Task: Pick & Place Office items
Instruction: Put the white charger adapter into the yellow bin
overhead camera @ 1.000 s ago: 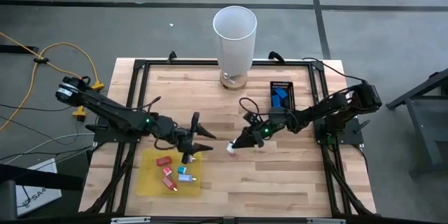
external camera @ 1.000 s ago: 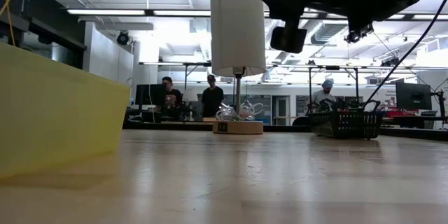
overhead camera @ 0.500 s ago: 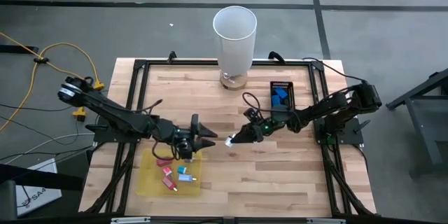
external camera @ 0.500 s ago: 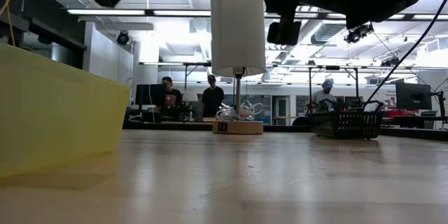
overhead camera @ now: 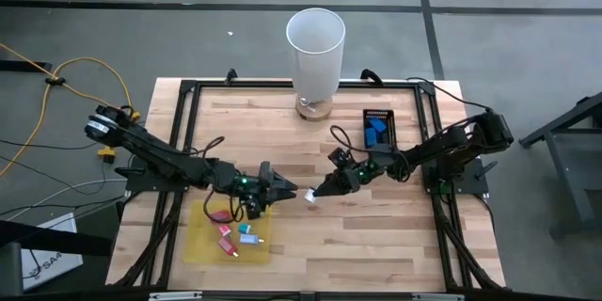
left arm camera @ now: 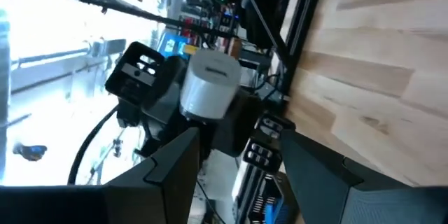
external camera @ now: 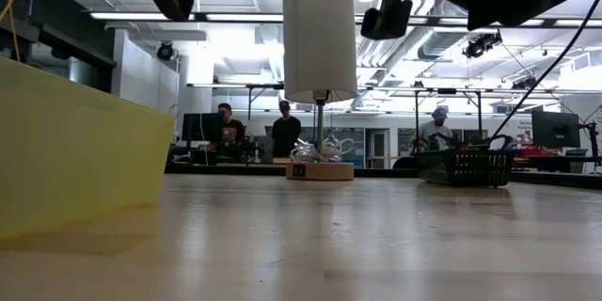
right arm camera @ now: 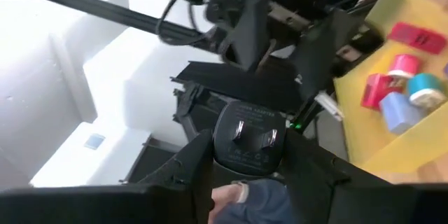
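My right gripper [overhead camera: 318, 192] is shut on a whitish round piece [overhead camera: 309, 197] above the table's middle. My left gripper [overhead camera: 290, 189] faces it from the table's left, open and holding nothing. In the left wrist view the piece [left arm camera: 210, 87] shows beyond my open left gripper [left arm camera: 239, 140]. Several small office items in red [right arm camera: 416, 36], pink [right arm camera: 402, 63], teal [right arm camera: 423, 87] and blue [right arm camera: 399, 112] lie in the yellow bin [overhead camera: 202, 245] at the near left. In the low view both grippers show only along the top edge. My right gripper pinches the whitish round piece by its rounded sides [right arm camera: 218, 147] between the two fingers. The fingers run about level and come from the table's right. An end face with two metal prongs [right arm camera: 250, 134] looks back at the wrist. The piece is lifted clear of the table.
A tall white cylinder [overhead camera: 315, 52] on a round wooden foot stands at the far edge's middle. A small black tray [overhead camera: 378, 141] with blue pieces lies at the far right. Black frame rails [overhead camera: 188, 113] border the wooden top. People stand in the room beyond.
My left gripper has rolled about its own pointing line: its fingers, spread wide as seen from above a second ago, now show one nearly over the other. It has also come into the low view's top left. The whitish piece stays in my right gripper.
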Controlling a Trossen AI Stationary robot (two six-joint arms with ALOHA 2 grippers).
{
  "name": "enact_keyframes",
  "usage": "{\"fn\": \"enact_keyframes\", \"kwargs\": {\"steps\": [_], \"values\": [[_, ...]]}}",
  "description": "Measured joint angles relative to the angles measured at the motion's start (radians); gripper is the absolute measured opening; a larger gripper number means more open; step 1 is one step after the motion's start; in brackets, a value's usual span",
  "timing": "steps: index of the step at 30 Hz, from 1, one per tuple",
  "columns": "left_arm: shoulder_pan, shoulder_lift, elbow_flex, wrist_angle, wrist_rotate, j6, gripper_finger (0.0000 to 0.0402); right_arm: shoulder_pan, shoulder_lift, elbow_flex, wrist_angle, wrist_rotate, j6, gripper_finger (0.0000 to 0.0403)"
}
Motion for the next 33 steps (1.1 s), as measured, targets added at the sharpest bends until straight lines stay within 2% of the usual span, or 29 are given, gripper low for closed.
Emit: {"fn": "enact_keyframes", "kwargs": {"steps": [6,11,23,28,33], "values": [[0.001,0.015,-0.001,0.069,0.088,0.070,0.0193,0.023,0.000,0.000,0.012,-0.001,0.014,0.0132],[0.008,0.040,-0.001,0.133,0.121,0.117,0.0193,0.036,0.000,0.000,0.017,0.006,0.024,0.0132],[0.034,0.059,-0.001,0.189,0.264,0.214,0.0192,0.049,0.000,0.001,0.042,0.034,0.024,0.0133],[0.054,0.059,-0.001,0.192,0.291,0.219,0.0192,0.054,0.000,0.001,0.049,0.035,0.024,0.0132],[0.094,0.059,-0.001,0.202,0.383,0.191,0.0192,0.054,0.000,0.001,0.049,0.035,0.024,0.0132]]}}
